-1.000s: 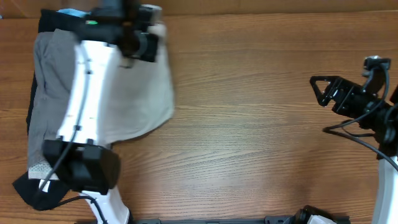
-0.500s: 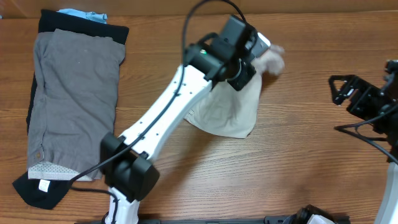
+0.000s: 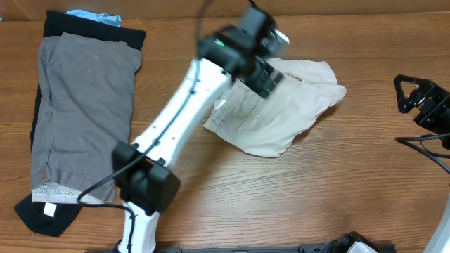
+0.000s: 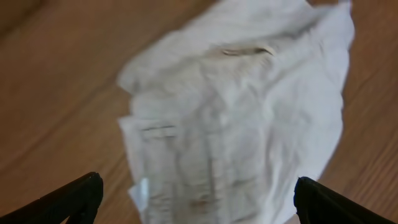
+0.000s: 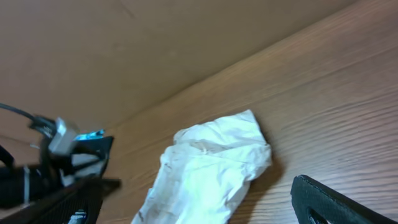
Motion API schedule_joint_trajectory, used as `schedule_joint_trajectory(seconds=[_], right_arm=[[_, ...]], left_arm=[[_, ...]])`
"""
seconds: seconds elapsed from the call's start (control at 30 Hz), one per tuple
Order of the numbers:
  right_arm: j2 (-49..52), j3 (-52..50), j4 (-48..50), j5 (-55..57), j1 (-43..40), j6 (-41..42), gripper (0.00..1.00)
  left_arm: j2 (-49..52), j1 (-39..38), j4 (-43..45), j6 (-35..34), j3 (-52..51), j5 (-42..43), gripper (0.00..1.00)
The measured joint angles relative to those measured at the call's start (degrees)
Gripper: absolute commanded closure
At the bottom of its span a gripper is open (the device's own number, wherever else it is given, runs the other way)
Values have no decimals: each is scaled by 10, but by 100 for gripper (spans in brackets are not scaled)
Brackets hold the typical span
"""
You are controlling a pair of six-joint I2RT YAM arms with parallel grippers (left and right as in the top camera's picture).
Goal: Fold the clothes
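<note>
The beige shorts (image 3: pixel 281 112) are seen lying in a crumpled, unfolded heap on the table (image 3: pixel 316 197), about midway between the left and right edges and nearer the far edge than the near one. One end of the heap is pointed toward the right edge, and a rounded lobe is turned toward the near edge. In the left wrist view a short pocket slit (image 4: pixel 249 51) is shown on the cloth (image 4: pixel 249 124).

The left arm (image 3: pixel 176 126) is stretched from the near-left part of the table toward the heap, and the left gripper (image 3: pixel 266 79) is held above the heap's far-left part. In the overhead view it is blurred. In the left wrist view the left gripper (image 4: pixel 196 182) is shown with its jaws spread wide and nothing held between them.

The right gripper (image 3: pixel 402 95) is kept at the right edge, well apart from the shorts. Its jaws are parted, and nothing is held between them (image 5: pixel 198 183).

Along the left edge the grey shorts (image 3: pixel 84 105) are laid flat on a black garment (image 3: pixel 42 214). At the far-left corner a light-blue garment (image 3: pixel 91 15) is partly uncovered.
</note>
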Motion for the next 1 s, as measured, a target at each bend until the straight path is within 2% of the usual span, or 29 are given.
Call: schedule_joint_trajectory(seconds=[0.13, 0.23, 0.43, 0.77, 0.93, 1.0], right_arm=[[16, 0, -1, -15, 0, 0, 0], [31, 0, -8, -19, 0, 0, 0], [47, 0, -22, -20, 0, 0, 0], [47, 0, -35, -23, 0, 0, 0], [47, 0, -35, -23, 0, 0, 0], [47, 0, -35, -23, 0, 0, 0]], left_arm=[[-3, 66, 23, 3, 6, 31, 0], [16, 86, 66, 9, 6, 45, 0], [101, 83, 123, 31, 6, 70, 0], [208, 81, 156, 50, 6, 100, 0], [210, 75, 164, 52, 6, 112, 12], [210, 73, 164, 53, 6, 115, 20]])
